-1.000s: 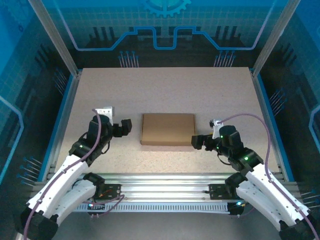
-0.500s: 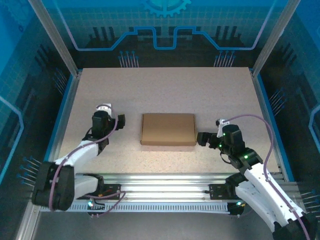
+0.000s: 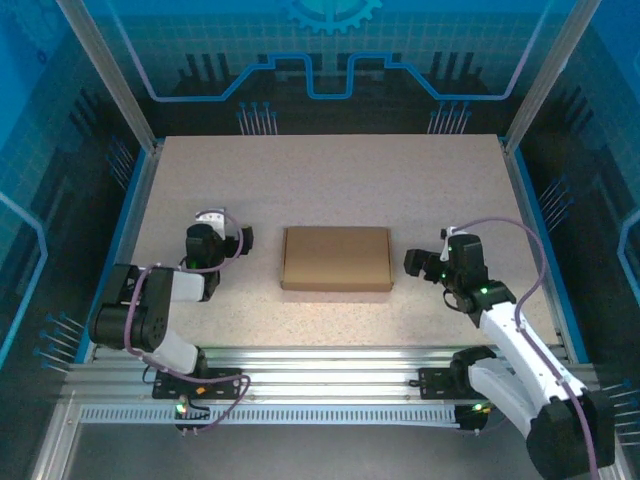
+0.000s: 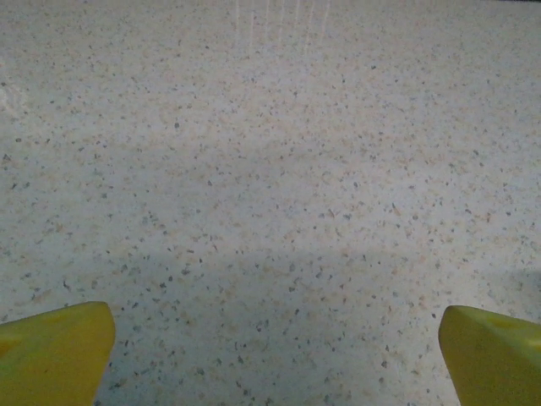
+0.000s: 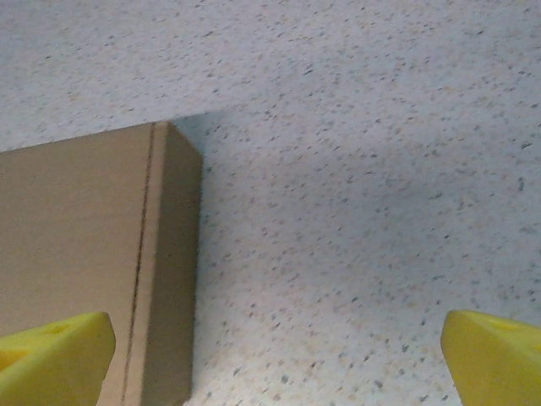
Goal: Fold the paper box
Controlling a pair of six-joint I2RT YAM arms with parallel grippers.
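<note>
The paper box (image 3: pixel 336 258) is plain brown cardboard and lies shut as a low rectangular block in the middle of the table. In the right wrist view its right end (image 5: pixel 93 254) shows a lid crease and a short side wall. My left gripper (image 3: pixel 241 240) is open just left of the box, apart from it, with only bare table between its yellow fingertips (image 4: pixel 51 351). My right gripper (image 3: pixel 414 262) is open just right of the box, not touching it. Its yellow fingertips (image 5: pixel 494 355) stand wide apart with nothing between them.
The speckled table (image 3: pixel 330 180) is bounded by blue side rails (image 3: pixel 125 230) and an aluminium rail (image 3: pixel 330 360) at the near edge, where both arm bases sit. Both grippers are held low over the table.
Both arms have lowered their grippers. The right gripper has drawn away from the box's near right corner, and the left gripper has pulled slightly left. The box has not moved.
</note>
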